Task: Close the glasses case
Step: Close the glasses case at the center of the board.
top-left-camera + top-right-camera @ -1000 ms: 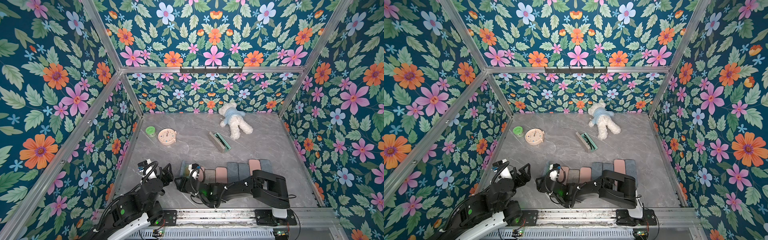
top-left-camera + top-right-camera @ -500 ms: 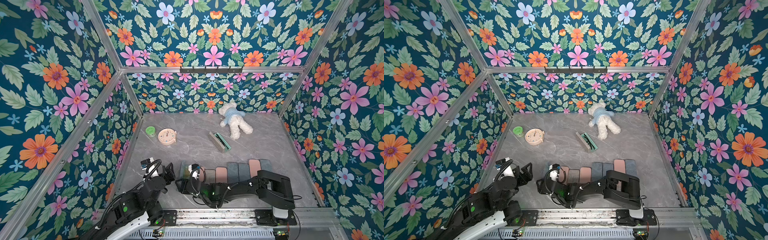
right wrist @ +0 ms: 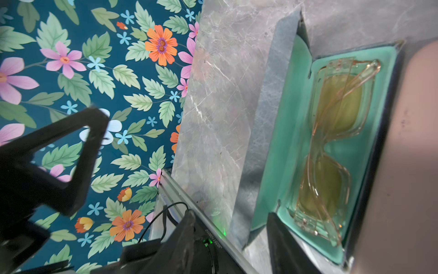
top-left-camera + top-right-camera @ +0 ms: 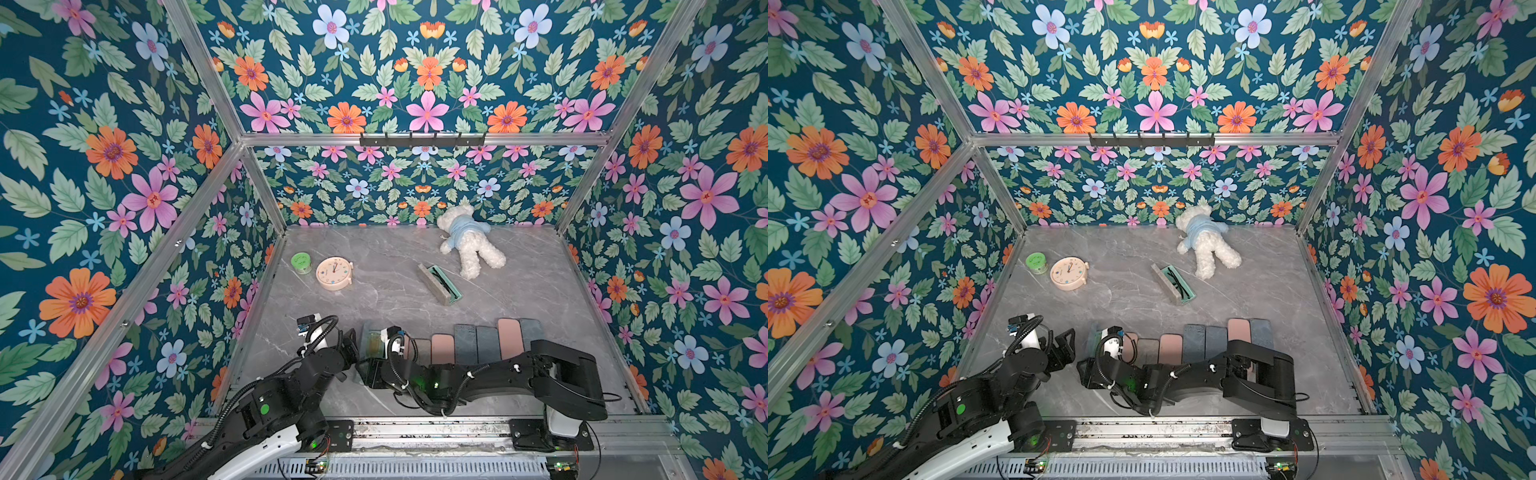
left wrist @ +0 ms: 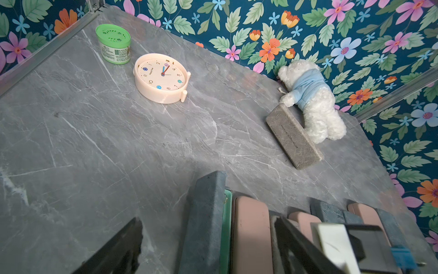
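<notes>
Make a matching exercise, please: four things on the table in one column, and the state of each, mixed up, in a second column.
1. teddy bear
2. alarm clock
3. green-lidded jar
4. blue-grey glasses case

A. open, yellow glasses inside
B. upright by the clock
C. flat, dial up
D. lying near the back wall

Pairs: 1-D, 2-C, 3-B, 4-A.

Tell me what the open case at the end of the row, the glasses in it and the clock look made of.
The case: blue-grey shell, matte and grainy, likely fabric or faux leather over a stiff core; mint lining looks soft, felt-like. The glasses: clear yellowish plastic, glossy, see-through frame and lenses. The clock: peach moulded plastic, smooth satin sheen.
</notes>
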You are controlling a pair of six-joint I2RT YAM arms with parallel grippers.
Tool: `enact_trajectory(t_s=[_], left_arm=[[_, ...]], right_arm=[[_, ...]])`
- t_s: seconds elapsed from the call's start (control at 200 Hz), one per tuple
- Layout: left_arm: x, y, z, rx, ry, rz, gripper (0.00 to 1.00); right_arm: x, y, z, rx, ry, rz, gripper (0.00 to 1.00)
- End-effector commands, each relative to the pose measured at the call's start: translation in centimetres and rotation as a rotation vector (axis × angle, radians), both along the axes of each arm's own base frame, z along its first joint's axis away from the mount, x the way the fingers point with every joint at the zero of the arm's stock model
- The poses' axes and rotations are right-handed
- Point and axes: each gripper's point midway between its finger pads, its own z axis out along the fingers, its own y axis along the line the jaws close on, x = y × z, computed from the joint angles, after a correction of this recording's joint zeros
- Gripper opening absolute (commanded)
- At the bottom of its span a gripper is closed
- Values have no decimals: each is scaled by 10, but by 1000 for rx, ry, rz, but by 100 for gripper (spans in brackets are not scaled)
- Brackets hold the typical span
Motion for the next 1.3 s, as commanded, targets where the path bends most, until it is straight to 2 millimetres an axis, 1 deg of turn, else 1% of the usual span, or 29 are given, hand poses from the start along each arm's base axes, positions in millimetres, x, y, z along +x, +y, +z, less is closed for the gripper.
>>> enact_trajectory(t_s=[0.0, 0.185, 0.225, 0.235, 0.25, 0.405, 0.635, 0.745, 0.86, 0.98, 1.065, 1.12, 1.205, 1.295], left_arm=[[1, -3, 5, -6, -13, -16, 90], [1, -15, 14, 11, -3, -70, 90], [1, -19, 16, 24, 8, -87, 89], [1, -20, 16, 25, 10, -93, 89], [1, -22, 17, 31, 16, -103, 89], [-2, -44, 22, 73, 76, -204, 89], [-3, -71, 18, 150, 182, -319, 89], [4, -75, 15, 164, 213, -343, 89], [13, -81, 4, 145, 269, -384, 89], [24, -76, -16, 129, 336, -377, 87], [30, -72, -15, 79, 316, -369, 87], [32, -69, -14, 64, 309, -366, 87], [32, -67, -24, 61, 337, -371, 87], [32, -69, -31, 53, 360, -382, 87]], right_arm=[[-2, -11, -5, -47, -1, 31, 51], [-2, -35, -8, -108, 7, 73, 51], [-2, -40, -16, -129, 17, 83, 51], [-2, -41, -6, -108, 12, 86, 51], [-2, -44, -4, -105, 12, 88, 51], [0, -63, -3, -147, 7, 104, 52], [3, -84, 6, -179, -13, 123, 52], [1, -93, 10, -197, -29, 134, 52], [1, -101, 13, -212, -42, 132, 52], [5, -111, 14, -225, -45, 124, 52], [6, -118, 13, -236, -50, 119, 52], [7, -122, 12, -247, -53, 117, 52], [10, -125, 9, -256, -42, 120, 52], [12, -125, 7, -260, -37, 130, 52]])
